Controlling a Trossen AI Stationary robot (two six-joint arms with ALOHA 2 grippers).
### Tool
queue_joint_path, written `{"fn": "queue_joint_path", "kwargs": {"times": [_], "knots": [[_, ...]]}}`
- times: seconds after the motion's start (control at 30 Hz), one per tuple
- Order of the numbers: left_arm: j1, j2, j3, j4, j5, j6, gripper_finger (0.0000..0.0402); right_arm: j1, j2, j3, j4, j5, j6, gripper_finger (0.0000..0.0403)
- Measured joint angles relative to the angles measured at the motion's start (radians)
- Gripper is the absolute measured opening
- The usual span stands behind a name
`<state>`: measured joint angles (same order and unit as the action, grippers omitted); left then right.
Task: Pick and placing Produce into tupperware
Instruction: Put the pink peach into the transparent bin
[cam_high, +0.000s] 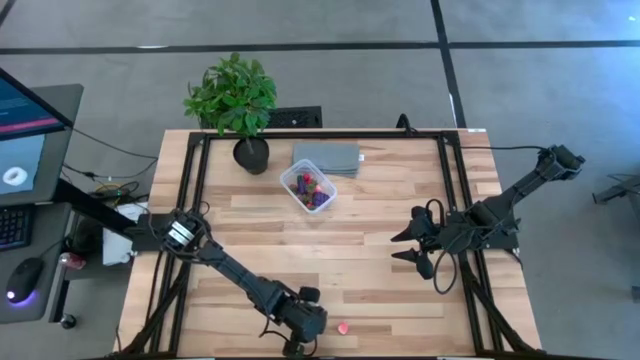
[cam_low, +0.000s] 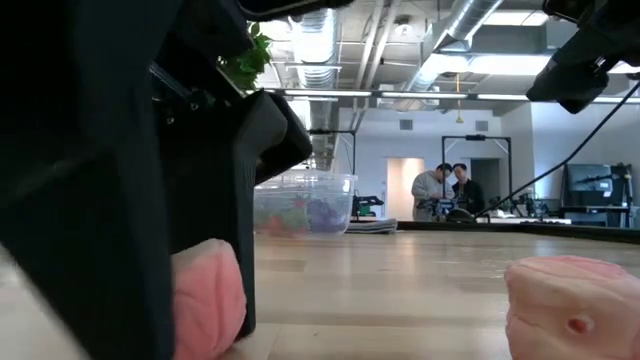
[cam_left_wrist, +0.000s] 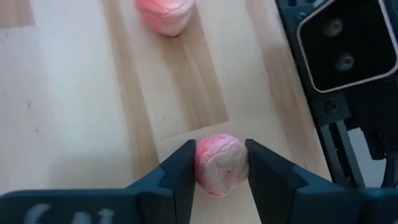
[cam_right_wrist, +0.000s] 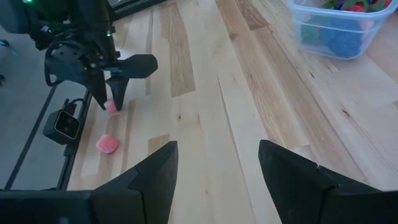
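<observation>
While the pale pink fruit piece (cam_left_wrist: 221, 165) sits pinched between the two dark fingers of the left gripper (cam_left_wrist: 219, 167) near the lower middle of the left wrist view, it rests on the wooden table (cam_high: 360, 250) close to the near edge, at the lower centre of the high view. It looks soft and squashy, with a wrinkled, foam-like skin, so I judge it very light and forgiving of pressure, though a small rounded thing like this could squirt out of the jaws if it is gripped off-centre; the hold across its widest middle, as the fingers sit now, seems the safest place. A second pink piece (cam_high: 342, 327) lies just beside the gripper, toward the lower middle of the high view, and fills the lower right corner of the low view. Well apart, in the upper middle of the high view, stands the clear tupperware (cam_high: 308, 188), already holding several red and purple-blue pieces. Just beside it lies a flat grey slab (cam_high: 327, 157), and a potted plant (cam_high: 235, 100) stands to its upper left. The right gripper (cam_high: 415, 247) waits at the right of the high view, above the table, with its fingers spread wide and nothing between them.
</observation>
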<state>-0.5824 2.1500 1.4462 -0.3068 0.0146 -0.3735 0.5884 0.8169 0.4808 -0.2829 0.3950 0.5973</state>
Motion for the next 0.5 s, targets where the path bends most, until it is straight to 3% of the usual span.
{"fn": "queue_joint_path", "kwargs": {"times": [0.5], "knots": [[0.084,-0.135,-0.004,-0.116,-0.227,0.001,0.0115,0.0,0.0,0.0,0.03,0.0,0.003,0.0248]]}}
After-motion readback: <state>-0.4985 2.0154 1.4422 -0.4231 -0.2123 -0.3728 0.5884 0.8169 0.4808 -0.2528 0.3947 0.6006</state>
